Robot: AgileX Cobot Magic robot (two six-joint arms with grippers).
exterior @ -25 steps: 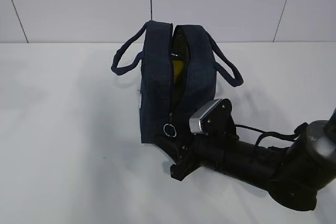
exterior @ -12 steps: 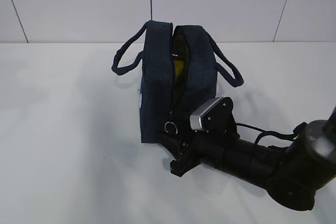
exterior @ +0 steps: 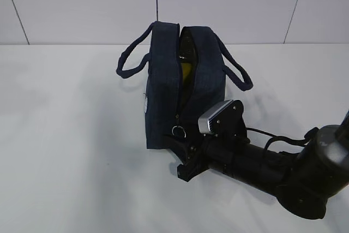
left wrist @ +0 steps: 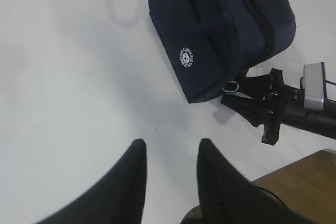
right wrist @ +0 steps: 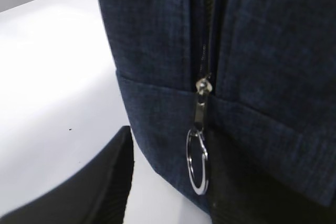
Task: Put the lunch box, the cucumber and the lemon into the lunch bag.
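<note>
- The table (exterior: 65, 151) is white and fills the lower part of the exterior view, with a pale panelled wall (exterior: 82, 4) behind it; in the left wrist view a brown wooden surface (left wrist: 299, 182) shows at the lower right corner
- The right arm (exterior: 272, 167) — black, lying low over the table — reaches in from the right toward the near end of the bag; a silver-faced wrist camera (exterior: 214, 117) sits on top of it
- The lunch bag (exterior: 163, 85) stands upright near the middle of the table, dark navy, its top zipper parted into a narrow gap; two loop handles (exterior: 131, 64) splay out to left and right; a round white logo patch (left wrist: 187, 57) shows on one side
- The left gripper (left wrist: 170, 174) hangs above bare table well apart from the bag; its two black fingers stand apart with nothing between them — released
- The right gripper (right wrist: 168, 182) sits at the foot of the bag's near end; one finger is clear of the fabric at the left, the other lies dark below the ring at the right; jaws parted; whether they pinch the ring or fabric I cannot tell
- The lemon (exterior: 185, 69) — a yellow patch — shows inside the bag through the zipper gap, with something dark and glossy above it that I cannot name for sure
- The ring pull (right wrist: 197, 161), silver, hangs from the zipper slider (right wrist: 202, 85) low on the bag's near end, just beside the right-hand finger
</note>
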